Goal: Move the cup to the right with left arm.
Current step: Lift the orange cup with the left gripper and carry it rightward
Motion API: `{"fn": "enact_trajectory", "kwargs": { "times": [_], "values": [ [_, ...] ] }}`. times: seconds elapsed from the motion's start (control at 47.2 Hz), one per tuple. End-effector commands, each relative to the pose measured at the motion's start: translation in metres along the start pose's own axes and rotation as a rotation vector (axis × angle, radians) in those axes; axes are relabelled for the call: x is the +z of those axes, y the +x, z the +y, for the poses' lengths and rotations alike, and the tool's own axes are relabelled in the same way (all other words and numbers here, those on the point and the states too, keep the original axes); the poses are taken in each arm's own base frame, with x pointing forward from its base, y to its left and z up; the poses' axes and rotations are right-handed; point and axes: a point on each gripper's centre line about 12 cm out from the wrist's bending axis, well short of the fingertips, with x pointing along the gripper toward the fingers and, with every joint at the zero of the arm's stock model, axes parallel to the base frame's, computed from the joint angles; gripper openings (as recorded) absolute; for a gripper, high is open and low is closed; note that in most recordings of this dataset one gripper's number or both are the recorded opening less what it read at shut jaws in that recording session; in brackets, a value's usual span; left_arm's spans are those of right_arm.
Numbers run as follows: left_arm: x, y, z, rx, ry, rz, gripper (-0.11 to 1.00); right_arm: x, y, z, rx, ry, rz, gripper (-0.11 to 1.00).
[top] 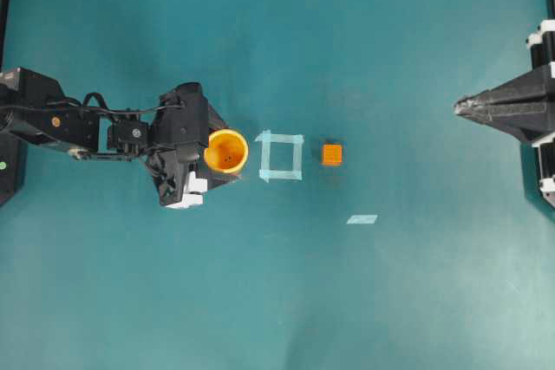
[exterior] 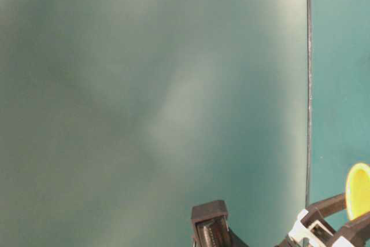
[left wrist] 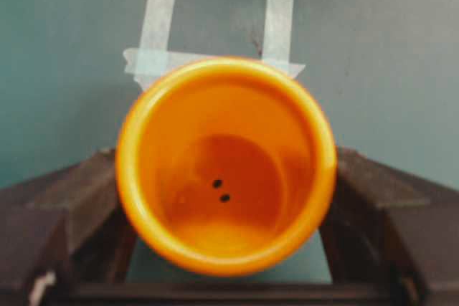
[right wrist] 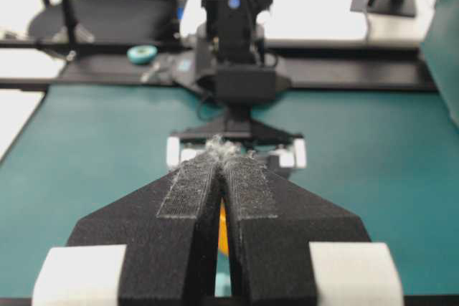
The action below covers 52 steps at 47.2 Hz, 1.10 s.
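The orange-yellow cup (top: 227,150) is left of the tape square, held between the fingers of my left gripper (top: 224,153), which is shut on the cup. In the left wrist view the cup (left wrist: 226,170) turns its open mouth toward the camera, with a black finger (left wrist: 79,198) pressed on each side of it and my left gripper (left wrist: 226,198) closed round it. The cup's rim (exterior: 359,191) also shows in the table-level view. My right gripper (top: 460,107) rests at the table's right edge, shut and holding nothing, its tips (right wrist: 228,150) meeting.
A pale tape square (top: 281,156) lies just right of the cup, also seen beyond it (left wrist: 215,19). A small orange cube (top: 332,154) sits right of the square. A tape scrap (top: 362,219) lies nearer the front. The teal table (top: 277,301) is bare elsewhere.
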Motion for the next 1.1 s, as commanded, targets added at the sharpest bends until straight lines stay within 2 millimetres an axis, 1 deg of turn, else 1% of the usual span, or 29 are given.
{"fn": "enact_trajectory", "kwargs": {
  "times": [0.0,0.127,0.254,0.381,0.487,0.635,0.762,0.952,1.079],
  "values": [
    [0.024,-0.004,-0.004,-0.008,0.007,-0.057,0.69,0.013,0.003,0.000,0.002,-0.001,-0.032,-0.01],
    [0.040,-0.010,-0.005,-0.009,0.008,-0.052,0.69,0.013,0.003,0.000,0.002,-0.001,-0.034,-0.01],
    [0.051,-0.013,-0.005,-0.007,0.006,-0.024,0.69,0.013,0.003,0.000,0.002,0.000,-0.032,-0.01],
    [0.058,-0.011,-0.006,-0.008,0.006,-0.017,0.69,0.013,0.003,0.000,0.002,0.000,-0.032,-0.01],
    [0.069,-0.006,-0.009,-0.016,0.010,-0.041,0.69,0.015,0.003,0.000,0.002,-0.001,-0.037,-0.01],
    [0.084,0.003,-0.012,-0.023,0.015,-0.070,0.69,0.016,0.003,0.000,0.002,-0.001,-0.040,-0.01],
    [0.100,0.014,-0.014,-0.025,0.018,-0.102,0.69,0.016,0.003,0.000,0.002,0.000,-0.038,-0.01],
    [0.126,0.036,-0.015,-0.026,0.041,-0.142,0.69,0.017,0.003,0.000,0.002,0.000,-0.029,-0.01],
    [0.138,0.053,-0.016,-0.026,0.042,-0.156,0.69,0.018,0.004,0.000,0.002,0.000,-0.025,-0.01]
  ]
}}
